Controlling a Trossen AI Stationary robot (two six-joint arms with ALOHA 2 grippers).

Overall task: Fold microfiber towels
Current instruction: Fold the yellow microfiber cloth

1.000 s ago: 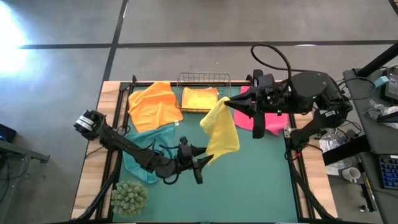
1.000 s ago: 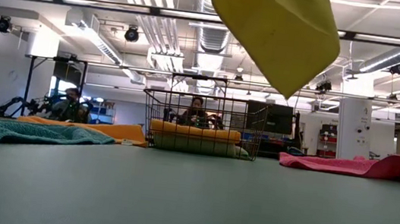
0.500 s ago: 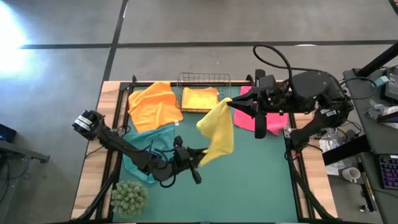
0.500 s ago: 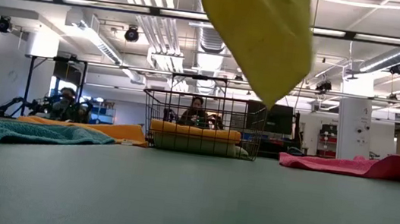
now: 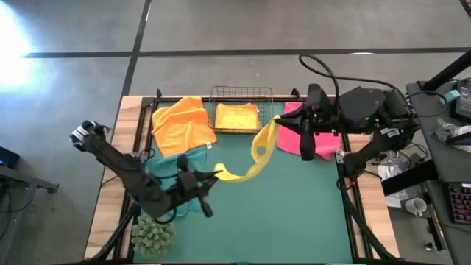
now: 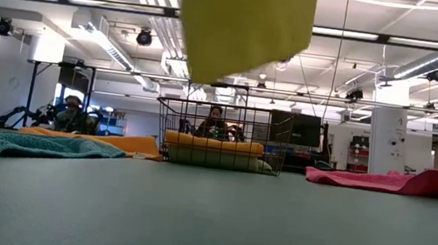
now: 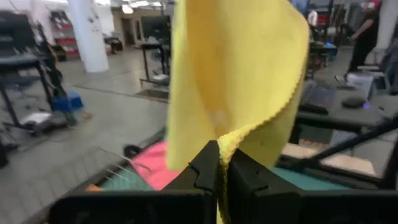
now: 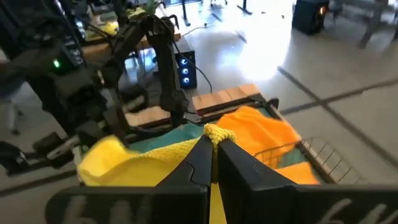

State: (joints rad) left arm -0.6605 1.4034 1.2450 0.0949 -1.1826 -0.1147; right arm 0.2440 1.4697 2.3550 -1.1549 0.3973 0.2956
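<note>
Wire basket (image 5: 241,105) at upper centre of the high view, on the green mat (image 5: 294,206). Spiky plant ball (image 5: 153,234) at lower left.

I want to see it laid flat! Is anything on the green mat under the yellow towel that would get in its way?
Nothing visible. The yellow towel hangs between the left claw and right claw, and the green mat beneath it looks bare; the other towels lie off to the sides.

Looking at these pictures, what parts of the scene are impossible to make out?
- Low view: both grippers are cut off by the top edge; only the yellow towel's lower part hangs into view.
- High view: part of the pink towel is hidden under the right arm.
- Low view: what is stacked in the basket is unclear behind its wires.
</note>
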